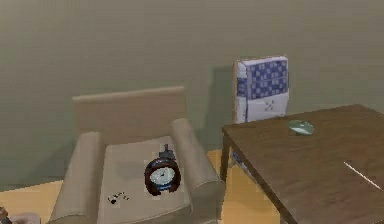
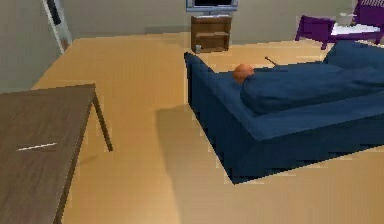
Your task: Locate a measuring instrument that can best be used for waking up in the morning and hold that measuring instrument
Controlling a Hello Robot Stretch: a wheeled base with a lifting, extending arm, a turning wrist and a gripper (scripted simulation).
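1. The alarm clock (image 1: 162, 172) is the measuring instrument wanted. It is a round, dark-rimmed clock with a pale face and a small knob on top, low in the forward view and left of the middle.
2. It stands upright on the seat cushion of a beige armchair (image 1: 128, 108), close to the arm on the view's right. The soft seat and that arm probably keep it from rolling.
3. A small speckled thing (image 1: 118, 196) lies on the same cushion just left of the clock. It is too small to name.
4. A brown wooden surface (image 1: 325, 165) fills the forward view's right, standing just beside the armchair. It carries a flat round disc (image 1: 301, 127) near its far edge and a thin pale stick (image 1: 362, 175).
5. A chair with a white and blue patterned back stands behind the surface.
6. In the arm side view a blue sofa (image 2: 300, 115) sits well apart from the surface's corner, with an orange ball-like thing (image 2: 243, 71) on its cushion.
7. I cannot tell the state of the fingers from these pictures.
8. Judging by this, the clock is located but the hold is not yet made. The robot likely needs to turn so that its reaching side faces the chair.
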